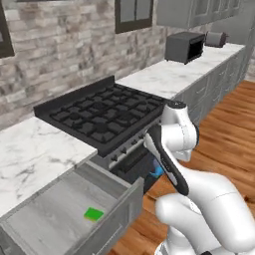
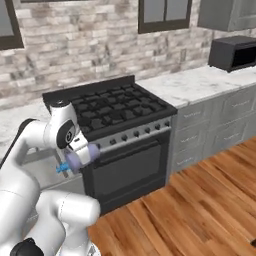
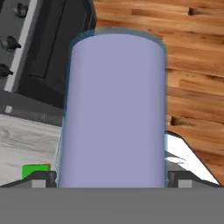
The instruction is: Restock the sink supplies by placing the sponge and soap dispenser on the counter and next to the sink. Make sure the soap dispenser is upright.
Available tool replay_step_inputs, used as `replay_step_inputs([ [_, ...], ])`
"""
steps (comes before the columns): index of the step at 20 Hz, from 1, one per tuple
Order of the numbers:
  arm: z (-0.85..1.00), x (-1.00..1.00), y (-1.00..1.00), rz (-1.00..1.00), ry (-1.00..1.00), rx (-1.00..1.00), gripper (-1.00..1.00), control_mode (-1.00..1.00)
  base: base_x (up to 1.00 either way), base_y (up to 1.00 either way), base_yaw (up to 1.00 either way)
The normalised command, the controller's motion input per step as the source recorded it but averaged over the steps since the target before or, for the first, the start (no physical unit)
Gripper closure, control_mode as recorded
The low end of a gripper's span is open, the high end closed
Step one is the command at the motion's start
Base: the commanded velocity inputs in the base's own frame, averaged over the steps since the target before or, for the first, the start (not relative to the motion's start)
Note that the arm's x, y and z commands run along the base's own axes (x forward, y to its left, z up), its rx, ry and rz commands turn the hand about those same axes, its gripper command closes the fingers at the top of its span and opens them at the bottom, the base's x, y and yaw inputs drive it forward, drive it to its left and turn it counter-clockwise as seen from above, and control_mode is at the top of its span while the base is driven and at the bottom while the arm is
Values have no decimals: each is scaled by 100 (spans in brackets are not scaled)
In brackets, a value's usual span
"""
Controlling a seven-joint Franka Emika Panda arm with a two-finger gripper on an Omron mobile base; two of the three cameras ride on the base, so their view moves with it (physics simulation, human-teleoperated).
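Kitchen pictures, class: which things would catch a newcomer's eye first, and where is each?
The lavender soap dispenser stands out first, lying between the fingers of the gripper, carried sideways beside the black stove in the right base view. Next comes the bright green sponge, lying flat in the open grey drawer below the marble counter.

Light was even and flat across all views, with no clear source. Shadows were faint and soft. The white marble tabletop (image 1: 30, 149) showed no glare. Everything looked slightly soft and low in detail, edges undistorted.
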Motion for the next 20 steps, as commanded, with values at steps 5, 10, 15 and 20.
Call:
replay_step_inputs([
  [5,0,0,0,0,0,0,100,100,3,-20,-64],
  [10,0,0,0,0,0,0,100,100,6,-19,-64],
  [15,0,0,0,0,0,0,100,100,19,-16,-64],
  [20,0,0,0,0,0,0,100,100,26,-23,-63],
])
